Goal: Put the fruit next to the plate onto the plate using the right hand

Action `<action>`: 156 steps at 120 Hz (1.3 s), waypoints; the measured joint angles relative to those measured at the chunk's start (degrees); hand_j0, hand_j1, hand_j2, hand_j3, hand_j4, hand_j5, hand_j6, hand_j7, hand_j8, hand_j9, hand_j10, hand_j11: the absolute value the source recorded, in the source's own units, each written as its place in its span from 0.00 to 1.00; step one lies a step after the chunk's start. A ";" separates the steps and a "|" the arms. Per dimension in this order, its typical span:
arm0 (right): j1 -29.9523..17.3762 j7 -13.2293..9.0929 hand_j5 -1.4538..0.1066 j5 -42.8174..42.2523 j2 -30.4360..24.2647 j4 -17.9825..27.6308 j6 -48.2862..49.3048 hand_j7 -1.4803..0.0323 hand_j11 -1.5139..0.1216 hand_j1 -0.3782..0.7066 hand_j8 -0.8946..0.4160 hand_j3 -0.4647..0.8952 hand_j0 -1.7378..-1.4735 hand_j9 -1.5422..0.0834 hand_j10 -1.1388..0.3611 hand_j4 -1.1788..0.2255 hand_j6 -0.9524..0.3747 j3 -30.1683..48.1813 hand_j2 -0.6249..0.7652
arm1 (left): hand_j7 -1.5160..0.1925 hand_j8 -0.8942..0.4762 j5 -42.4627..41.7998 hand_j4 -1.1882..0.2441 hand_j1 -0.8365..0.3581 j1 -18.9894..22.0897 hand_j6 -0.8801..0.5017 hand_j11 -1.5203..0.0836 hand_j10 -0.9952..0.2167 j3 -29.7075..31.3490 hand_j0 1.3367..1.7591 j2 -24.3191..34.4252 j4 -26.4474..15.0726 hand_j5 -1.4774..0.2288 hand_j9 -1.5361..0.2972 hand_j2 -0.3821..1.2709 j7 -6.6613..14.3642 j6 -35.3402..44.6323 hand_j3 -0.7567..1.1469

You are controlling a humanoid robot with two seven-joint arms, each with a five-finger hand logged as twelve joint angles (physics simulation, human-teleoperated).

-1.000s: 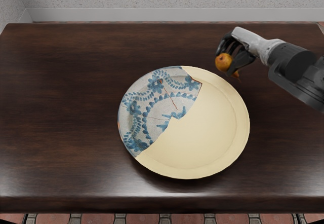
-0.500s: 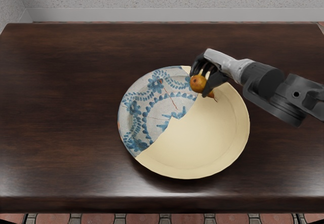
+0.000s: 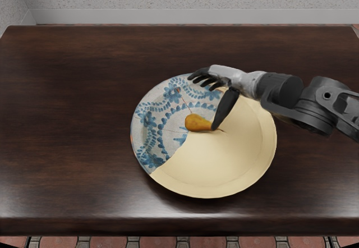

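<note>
Comparing this moment with the two before it showed a plain change. A second earlier the right hand (image 3: pixel 220 84) had carried the fruit (image 3: pixel 196 123) in curled fingers over the table (image 3: pixel 67 119), beyond the far right rim of the plate (image 3: pixel 238 166). Half a second earlier it had held the fruit above that rim. Now the hand had let go. Its fingers (image 3: pixel 199 75) were spread and empty, fanned out over the blue-patterned part of the plate.

The fruit lay on its side near the plate's middle, on the line where the blue pattern met the plain cream surface. By that reading the main step of the task looked done, with the fruit resting on the plate rather than beside it.

The fruit sat below and to the left of the palm in the head view. One dark digit (image 3: pixel 225 108) reached down toward its right end, and the tip came just beside the fruit; whether they touched could not be told. The right arm came in from the right edge, and the left arm did not show. What seemed left was to lift the hand away without nudging the fruit, which, being rounded, might roll.
</note>
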 joint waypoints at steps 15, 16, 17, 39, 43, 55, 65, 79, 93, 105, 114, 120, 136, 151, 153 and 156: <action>-3.62 0.00 0.83 11.17 -0.18 -0.14 15.01 0.88 0.83 0.14 0.61 0.34 0.30 0.85 0.68 0.76 0.64 9.85 0.50 | 0.88 0.65 0.00 0.83 0.99 -0.03 0.63 0.94 0.82 0.00 0.76 0.00 0.00 0.86 0.84 0.23 0.00 0.00 0.40; -4.01 0.00 0.84 11.91 -0.16 -0.15 16.11 0.88 0.83 0.14 0.61 0.34 0.30 0.86 0.68 0.76 0.65 10.60 0.50 | 0.88 0.65 0.00 0.83 0.99 -0.05 0.63 0.94 0.82 0.00 0.76 0.00 0.00 0.86 0.84 0.23 0.00 0.00 0.40; -4.46 0.00 0.84 12.71 -0.14 -0.17 17.16 0.88 0.84 0.13 0.61 0.34 0.30 0.86 0.69 0.76 0.65 11.39 0.50 | 0.88 0.65 0.00 0.83 0.99 -0.03 0.63 0.94 0.82 0.00 0.76 0.00 0.00 0.86 0.84 0.23 0.00 0.00 0.40; -16.38 0.00 0.88 26.45 1.29 -1.21 27.58 0.93 0.88 0.08 0.64 0.34 0.30 0.90 0.72 0.80 0.68 27.65 0.47 | 0.88 0.65 0.01 0.83 0.99 0.01 0.63 0.94 0.82 0.00 0.76 0.00 0.00 0.86 0.84 0.23 0.00 0.01 0.40; -18.65 0.00 0.89 27.93 1.74 -1.71 28.17 0.93 0.88 0.08 0.65 0.34 0.30 0.91 0.73 0.80 0.68 30.17 0.46 | 0.88 0.65 0.00 0.83 0.99 0.01 0.63 0.94 0.82 0.00 0.76 0.00 0.00 0.86 0.84 0.23 0.00 0.00 0.40; -25.75 0.00 0.90 31.45 2.60 -2.86 29.14 0.95 0.89 0.07 0.66 0.34 0.30 0.92 0.73 0.81 0.69 37.69 0.46 | 0.88 0.65 0.01 0.83 0.99 0.01 0.63 0.94 0.82 0.00 0.76 0.00 0.00 0.86 0.84 0.23 0.00 0.00 0.40; -30.84 0.00 0.90 34.73 2.85 -3.84 29.47 0.95 0.90 0.06 0.66 0.34 0.30 0.92 0.74 0.82 0.69 42.95 0.45 | 0.88 0.65 0.00 0.83 0.99 0.01 0.63 0.94 0.82 0.01 0.76 0.00 0.00 0.86 0.84 0.23 0.01 0.00 0.40; -36.35 0.00 0.91 38.51 2.87 -4.54 29.65 0.96 0.90 0.06 0.66 0.34 0.30 0.93 0.74 0.82 0.70 49.40 0.45 | 0.88 0.65 0.00 0.83 0.99 -0.08 0.63 0.94 0.82 0.01 0.76 0.00 0.00 0.86 0.84 0.23 0.12 0.00 0.40; -40.73 0.00 0.91 42.07 2.44 -5.54 29.71 0.96 0.91 0.05 0.67 0.34 0.30 0.93 0.74 0.82 0.70 55.49 0.45 | 0.88 0.65 0.00 0.83 0.99 -0.34 0.63 0.94 0.82 0.00 0.76 0.00 0.00 0.86 0.84 0.23 0.16 0.00 0.40; -43.64 0.00 0.91 43.84 2.29 -7.58 29.73 0.96 0.91 0.05 0.67 0.34 0.30 0.93 0.74 0.82 0.70 60.12 0.45 | 0.88 0.65 0.00 0.83 0.99 -0.34 0.63 0.94 0.82 -0.01 0.76 0.00 0.00 0.86 0.84 0.23 0.17 0.00 0.40; -45.11 0.00 0.91 44.83 2.18 -9.07 29.74 0.96 0.91 0.05 0.67 0.34 0.30 0.93 0.74 0.82 0.70 62.30 0.45 | 0.88 0.65 0.00 0.83 0.99 -0.34 0.63 0.94 0.82 -0.04 0.76 0.00 0.00 0.86 0.84 0.23 0.17 0.00 0.40; -45.66 0.00 0.91 45.19 2.17 -9.72 29.74 0.96 0.91 0.05 0.67 0.34 0.30 0.93 0.75 0.82 0.70 63.09 0.45 | 0.88 0.65 0.00 0.83 0.99 -0.34 0.63 0.94 0.82 -0.05 0.76 0.00 0.00 0.86 0.84 0.23 0.17 0.00 0.40; -46.30 0.00 0.91 45.62 2.16 -10.89 29.74 0.96 0.91 0.05 0.67 0.34 0.30 0.93 0.75 0.83 0.70 64.02 0.45 | 0.88 0.65 0.00 0.83 0.99 -0.43 0.63 0.94 0.82 -0.08 0.76 0.00 0.00 0.86 0.84 0.23 0.17 0.00 0.40; -46.51 0.00 0.91 45.88 2.35 -12.13 29.74 0.96 0.91 0.05 0.67 0.34 0.30 0.93 0.75 0.83 0.70 64.80 0.45 | 0.88 0.65 0.00 0.83 0.99 -0.43 0.63 0.94 0.82 -0.09 0.76 0.00 0.00 0.86 0.84 0.23 0.16 0.00 0.40; -46.54 0.00 0.91 45.91 2.43 -12.31 29.74 0.96 0.91 0.05 0.67 0.34 0.30 0.93 0.75 0.83 0.70 65.01 0.45 | 0.88 0.65 0.00 0.83 0.99 -0.43 0.63 0.94 0.82 -0.09 0.76 0.00 0.00 0.86 0.84 0.23 0.16 0.00 0.40; -46.59 0.00 0.91 45.94 2.52 -12.53 29.74 0.96 0.91 0.05 0.67 0.34 0.30 0.93 0.75 0.83 0.70 65.27 0.45 | 0.88 0.65 0.00 0.83 0.99 -0.43 0.63 0.94 0.82 -0.09 0.76 0.00 0.00 0.86 0.84 0.23 0.15 0.00 0.40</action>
